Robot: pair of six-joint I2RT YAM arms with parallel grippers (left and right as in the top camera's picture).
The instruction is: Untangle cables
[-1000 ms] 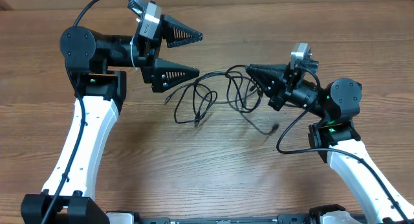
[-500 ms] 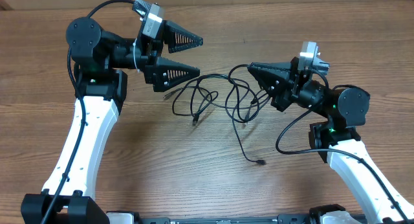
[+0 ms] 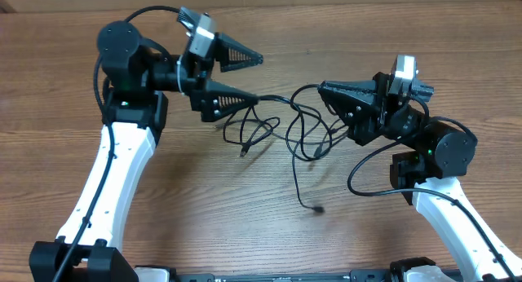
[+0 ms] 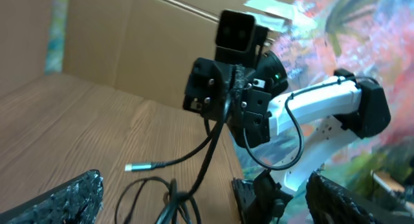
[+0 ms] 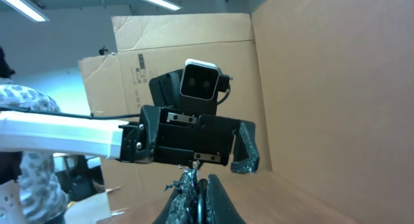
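Surveying the overhead view: the cables (image 3: 277, 123) are thin, black, limp cords with a matte sheath. They hang in overlapping loops above the table (image 3: 204, 200), a brown wood-grain surface with a smooth finish. One strand leaves the knot toward the near edge and ends in a small dark plug (image 3: 316, 209). A second plug (image 3: 245, 152) lies at the left of the tangle. The left wrist view shows another cord end with a short silvery metal tip (image 4: 131, 167).

Left gripper (image 3: 258, 78): jaws spread wide apart, nothing between them. Its fingers (image 3: 224, 94) are black tapered wedges with ribbed inner faces, and in the wrist view the pads (image 4: 71, 198) look rough and pebbled. The tangle hangs just beside this claw, toward the right arm. The lower fingertip overlaps a strand as seen from above; contact cannot be confirmed.

Right gripper (image 3: 325, 87): jaws pressed together, forming one black pointed wedge. A strand rises from the tangle to its tip, and the left wrist view shows that cord hanging from the closed tips, so the claw is clamped on a cable. The right wrist view shows both fingers (image 5: 181, 201) meeting. The main tangle hangs just beside this claw, between the two arms.
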